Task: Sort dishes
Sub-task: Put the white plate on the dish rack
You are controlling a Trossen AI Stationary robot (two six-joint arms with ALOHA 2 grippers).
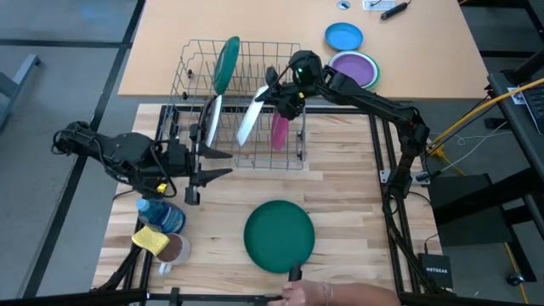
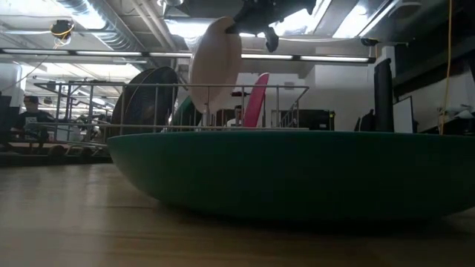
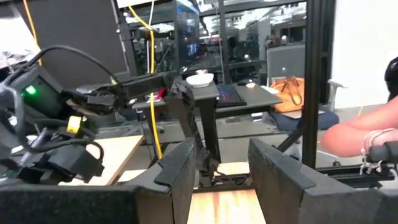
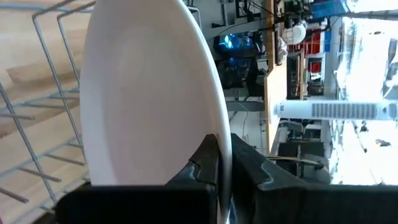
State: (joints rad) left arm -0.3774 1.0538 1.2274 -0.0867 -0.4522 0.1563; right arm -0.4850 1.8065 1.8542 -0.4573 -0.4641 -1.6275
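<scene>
The right end effector (image 1: 274, 92) is clenched on the rim of a white plate (image 1: 252, 119), holding it on edge over the rack (image 1: 289, 161) at about 12 o'clock on the table (image 1: 357, 221). In the right wrist view the fingers (image 4: 208, 163) pinch the plate's edge (image 4: 149, 93) with rack wires just behind it.

The step in hand looks like lowering this plate into a slot. To do it well, keep the plate vertical and in line with the wires, so its lower edge drops between two of them rather than landing on top. A pink plate (image 1: 279, 132) stands just to the 3 o'clock side, another white plate (image 1: 212, 121) to the 9 o'clock side, and a green plate (image 1: 226, 64) toward the rack's far end; aim for the free gap between the nearest two. Descend slowly and let go only once the rim bears on the rack floor, since a thin edge grip may let the plate swing.

The left end effector (image 1: 217, 163) waits released at 9 o'clock, beside the rack. A green bowl (image 1: 279, 235) sits at 6 o'clock, near a person's hand (image 1: 304, 294).
</scene>
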